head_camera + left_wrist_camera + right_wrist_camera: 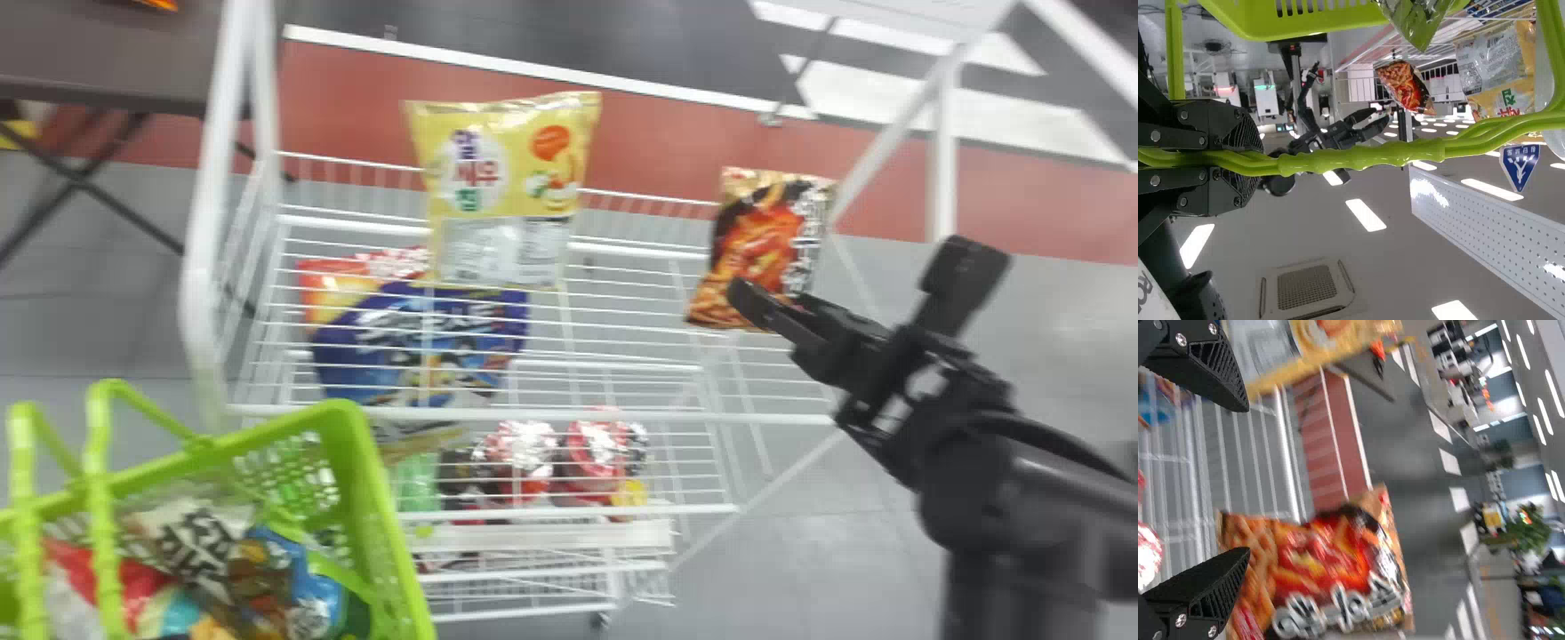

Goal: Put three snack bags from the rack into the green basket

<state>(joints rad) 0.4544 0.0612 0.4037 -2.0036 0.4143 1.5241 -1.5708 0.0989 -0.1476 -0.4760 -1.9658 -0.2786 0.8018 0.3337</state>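
Right arm (982, 471): rises from the bottom edge at the head view's right side, bent at the wrist so the right hand (855, 274) slants up and inward; its two fingers (1208, 370) stand wide apart. Left hand (1250, 159): fingers drawn in close, near parallel, clamped in a grip.

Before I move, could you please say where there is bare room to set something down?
The rack has bare wire between the yellow bag and the orange-red bag. The green basket is crowded with snack bags.
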